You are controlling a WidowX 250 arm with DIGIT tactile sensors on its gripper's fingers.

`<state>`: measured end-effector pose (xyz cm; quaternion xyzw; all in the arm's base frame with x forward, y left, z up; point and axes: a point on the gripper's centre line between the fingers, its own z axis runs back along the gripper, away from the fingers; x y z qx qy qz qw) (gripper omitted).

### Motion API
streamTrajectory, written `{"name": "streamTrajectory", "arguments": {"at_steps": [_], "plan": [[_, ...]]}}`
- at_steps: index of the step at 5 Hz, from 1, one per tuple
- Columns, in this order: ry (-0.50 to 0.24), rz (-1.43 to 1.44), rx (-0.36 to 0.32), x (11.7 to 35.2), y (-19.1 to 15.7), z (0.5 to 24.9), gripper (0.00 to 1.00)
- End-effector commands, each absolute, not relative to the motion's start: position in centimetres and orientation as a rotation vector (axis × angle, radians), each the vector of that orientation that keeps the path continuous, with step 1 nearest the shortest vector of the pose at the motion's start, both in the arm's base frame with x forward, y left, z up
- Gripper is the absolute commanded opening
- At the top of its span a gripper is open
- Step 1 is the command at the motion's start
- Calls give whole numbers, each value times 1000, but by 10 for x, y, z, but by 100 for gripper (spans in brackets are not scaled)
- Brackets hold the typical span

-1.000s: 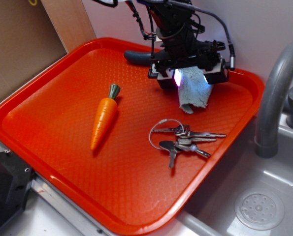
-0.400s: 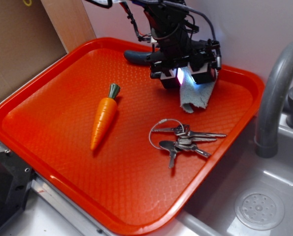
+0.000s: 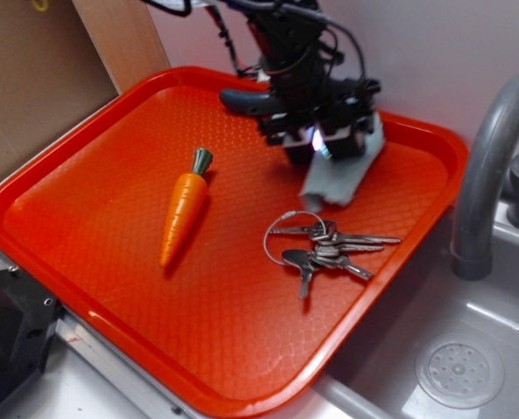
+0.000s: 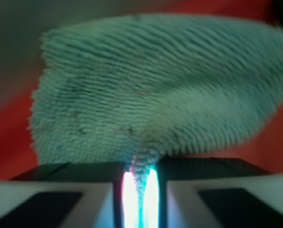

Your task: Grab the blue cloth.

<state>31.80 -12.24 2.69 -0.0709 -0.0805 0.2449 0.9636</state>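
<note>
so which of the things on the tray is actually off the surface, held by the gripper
Only the blue cloth is held: the gripper pinches it between closed fingers, but whether it is off the surface or its lower edge touches the tray is unclear. The toy carrot, the keys and the dark oblong lump all lie on the orange tray.

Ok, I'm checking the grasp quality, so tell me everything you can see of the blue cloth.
The blue cloth is a small pale grey-blue rag with a looped, fuzzy terry surface, roughly triangular and floppy. The wrist view shows a pinched fold of it caught between the closed fingers of the gripper, the rest fanning out beyond them. In the exterior view it is below the gripper at the far right part of the orange tray, its lower edge near the keys; whether that edge touches the tray is unclear.
</note>
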Motion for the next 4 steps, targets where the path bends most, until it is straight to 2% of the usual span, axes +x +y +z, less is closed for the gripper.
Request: {"name": "streamTrajectory", "arguments": {"at_steps": [1, 2, 3, 4], "plan": [[-418, 456, -421, 283, -104, 150, 0], [-442, 420, -481, 273, -96, 199, 0], [-425, 461, -455, 276, -92, 249, 0], [-413, 466, -401, 284, -97, 282, 0]]}}
